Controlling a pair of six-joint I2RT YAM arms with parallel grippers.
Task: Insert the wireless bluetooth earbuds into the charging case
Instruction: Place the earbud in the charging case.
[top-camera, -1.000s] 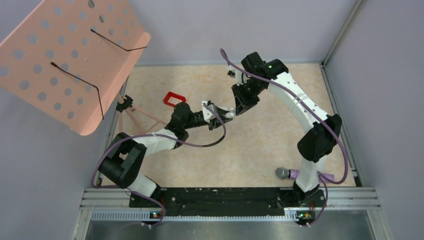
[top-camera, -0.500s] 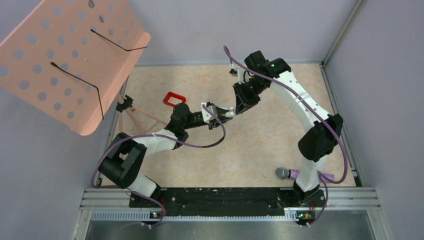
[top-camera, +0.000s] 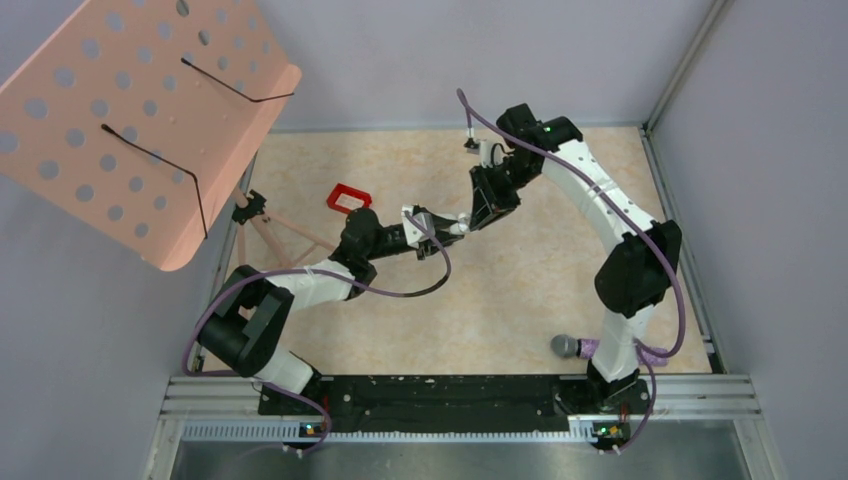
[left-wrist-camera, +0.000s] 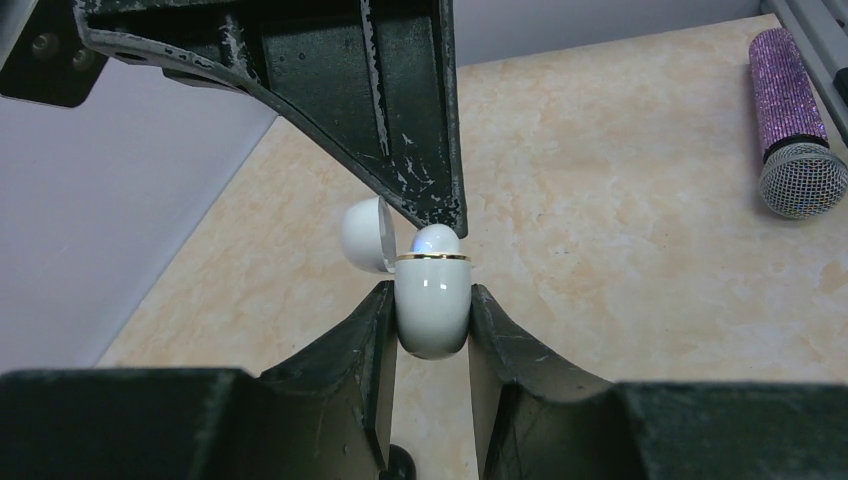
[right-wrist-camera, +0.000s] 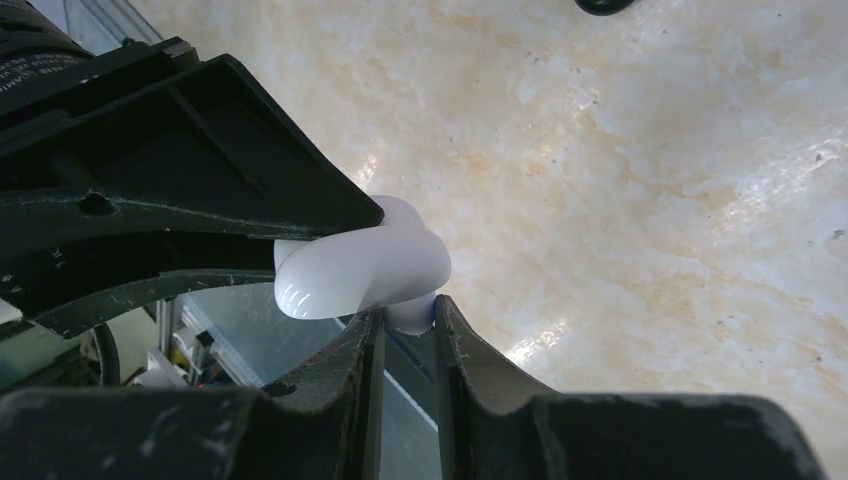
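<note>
Held above the table, the glossy white charging case with a gold rim sits upright between the pads of my left gripper, which is shut on it. Its lid is flipped open to the left. A white earbud sits at the case's open top, just under a finger of the right gripper. In the right wrist view my right gripper is shut on that earbud, beside the open lid. From above, both grippers meet at mid-table.
A purple glitter microphone lies by the right arm's base, also in the left wrist view as the microphone. A red frame-like object lies behind the left arm. A pink perforated music stand overhangs the left corner.
The right gripper has turned slightly. Both grippers stay together at the case, and both grips are unchanged.
</note>
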